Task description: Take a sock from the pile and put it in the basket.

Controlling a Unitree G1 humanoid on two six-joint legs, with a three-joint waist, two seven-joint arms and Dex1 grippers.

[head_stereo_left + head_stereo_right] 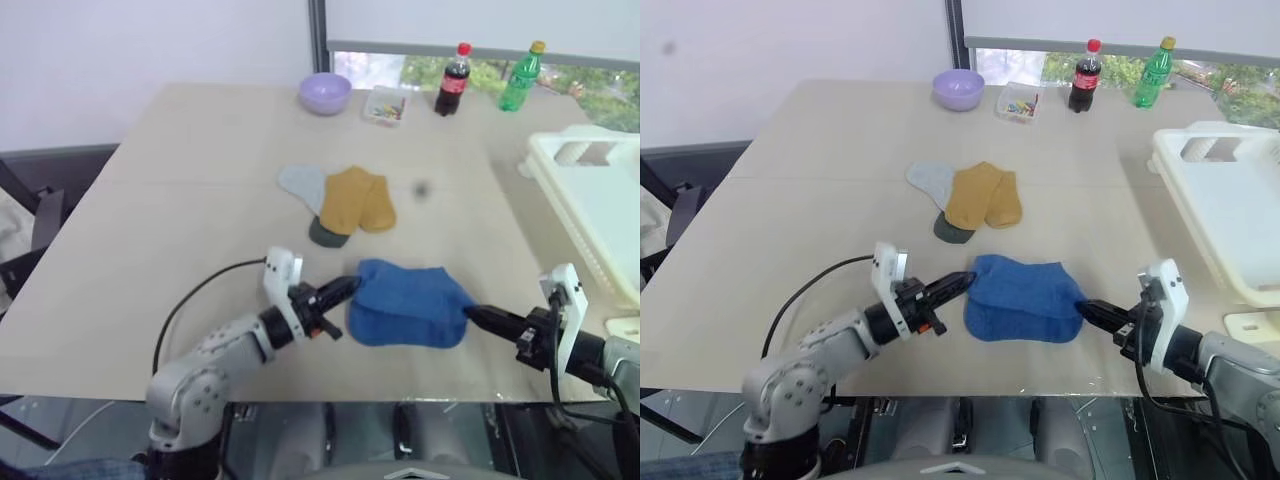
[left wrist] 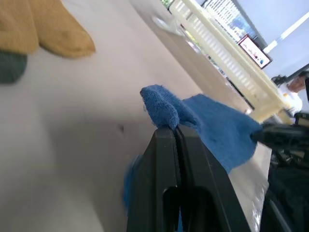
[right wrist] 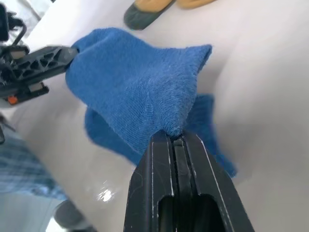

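Left wrist view: left gripper [image 2: 175, 129] is closed on one edge of the blue sock [image 1: 410, 302]. Right gripper [image 3: 175, 139] pinches the opposite edge, so the sock hangs between both, just above the desk [image 1: 150, 220] near its front edge. Pile [image 1: 340, 200] lies farther back, approx. mid-desk. Basket [image 1: 590, 200] stands at the right.

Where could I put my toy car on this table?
Bare tabletop lies left of the sock pile, and between the pile and the white basket. The near edge is crowded: both grippers hold the blue sock.
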